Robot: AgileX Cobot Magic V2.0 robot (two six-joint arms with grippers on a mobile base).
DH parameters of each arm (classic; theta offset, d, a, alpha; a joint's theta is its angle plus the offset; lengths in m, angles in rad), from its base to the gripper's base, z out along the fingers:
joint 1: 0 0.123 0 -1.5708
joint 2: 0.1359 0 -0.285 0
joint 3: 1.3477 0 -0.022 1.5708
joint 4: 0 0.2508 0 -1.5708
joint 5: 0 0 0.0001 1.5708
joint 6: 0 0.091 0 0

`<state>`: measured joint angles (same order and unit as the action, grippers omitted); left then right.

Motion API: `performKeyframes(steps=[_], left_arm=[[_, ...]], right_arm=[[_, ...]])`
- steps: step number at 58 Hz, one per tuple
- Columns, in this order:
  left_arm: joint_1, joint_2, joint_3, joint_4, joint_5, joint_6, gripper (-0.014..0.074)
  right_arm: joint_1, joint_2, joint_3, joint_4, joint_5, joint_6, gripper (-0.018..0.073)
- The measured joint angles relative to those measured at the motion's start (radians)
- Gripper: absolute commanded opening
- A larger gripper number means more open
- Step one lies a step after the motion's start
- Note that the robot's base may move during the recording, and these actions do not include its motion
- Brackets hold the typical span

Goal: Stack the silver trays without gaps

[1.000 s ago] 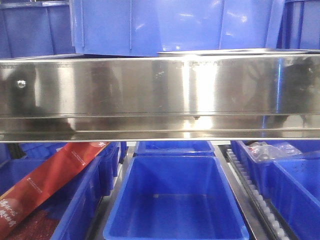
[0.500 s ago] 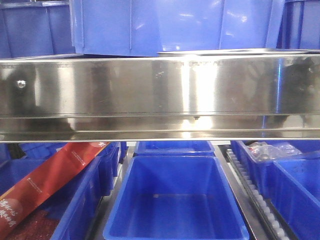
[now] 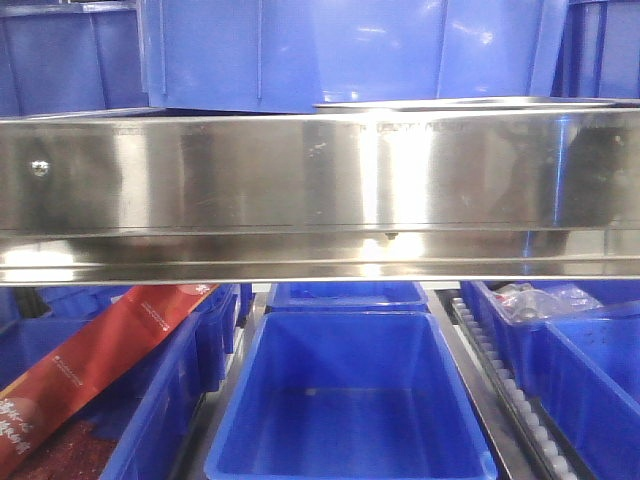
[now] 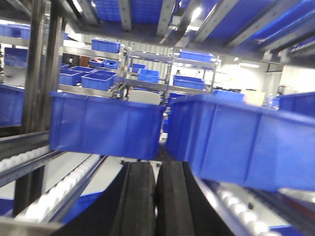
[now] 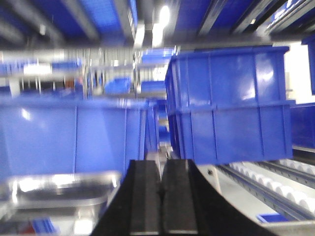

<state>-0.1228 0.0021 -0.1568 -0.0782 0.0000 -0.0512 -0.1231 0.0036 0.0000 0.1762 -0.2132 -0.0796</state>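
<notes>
Hovering with jaws pressed together, probably to slip between the blue bins (image 5: 226, 103), the left end effector (image 4: 156, 196) and right end effector (image 5: 160, 196) grip nothing; a silver tray (image 5: 64, 194) lies untouched, low-left of the right one.

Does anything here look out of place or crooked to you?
Yes: the long red package at lower left leans diagonally, its upper end sticking out past the rim of its blue bin.
</notes>
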Motion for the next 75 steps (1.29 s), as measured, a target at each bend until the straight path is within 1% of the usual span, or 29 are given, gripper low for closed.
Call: performKeyframes(steps=[4,9,15,19,24,30,34,38,44,52,58,64,68,71,74,75], left_arm=[[0.0,0.0,-0.07,0.031,0.113,0.0,-0.0013],[0.0,0.003,-0.176,0.097,0.296,0.0,-0.0013],[0.0,0.03,-0.296,0.154,0.458,0.0,-0.0013],[0.0,0.054,-0.384,0.185,0.515,0.0,-0.0013],[0.0,0.1,-0.504,0.212,0.544,0.0,-0.0013],[0.0,0.179,-0.622,0.218,0.582,0.0,-0.0013],[0.0,0.266,-0.711,0.218,0.642,0.0,-0.0013],[0.0,0.342,-0.778,0.213,0.698,0.0,-0.0013],[0.0,0.476,-0.898,0.195,0.777,0.0,-0.0013],[0.0,0.665,-1.06,0.162,0.879,0.0,-0.0013],[0.0,0.809,-1.19,0.123,0.96,0.0,-0.0013],[0.0,0.929,-1.304,0.054,0.996,0.0,-0.0013],[0.0,1.0,-1.359,-0.018,1.005,0.0,-0.0013],[0.0,1.051,-1.39,-0.088,1.01,0.011,-0.0017],[-0.017,1.098,-1.408,-0.143,1.01,0.023,-0.0017],[-0.024,1.11,-1.411,-0.151,1.01,0.026,-0.0017]], right_arm=[[0.0,-0.001,-0.021,0.026,0.014,0.002,-0.0079],[0.0,-0.001,-0.079,0.039,0.067,0.002,-0.0079],[0.0,-0.004,-0.201,0.043,0.15,0.002,-0.0079],[0.0,-0.004,-0.295,0.044,0.186,0.002,-0.0079],[0.0,-0.006,-0.414,0.046,0.213,0.002,-0.0079],[0.0,-0.002,-0.519,0.046,0.223,0.002,-0.0079],[0.0,0.025,-0.589,0.046,0.239,0.002,-0.0079],[0.0,0.064,-0.656,0.046,0.282,0.002,-0.0079],[0.0,0.145,-0.774,0.021,0.401,0.002,-0.0079],[0.0,0.306,-0.959,-0.01,0.611,0.002,-0.0079],[0.0,0.444,-1.098,-0.021,0.765,0.002,-0.0079],[0.0,0.576,-1.228,-0.025,0.932,0.002,-0.0079],[0.0,0.667,-1.306,-0.027,1.056,0.003,-0.0079],[0.0,0.741,-1.36,-0.027,1.15,0.003,-0.0079],[0.0,0.803,-1.4,-0.027,1.223,0.003,-0.0079],[0.0,0.827,-1.415,-0.027,1.25,0.003,-0.0079]])
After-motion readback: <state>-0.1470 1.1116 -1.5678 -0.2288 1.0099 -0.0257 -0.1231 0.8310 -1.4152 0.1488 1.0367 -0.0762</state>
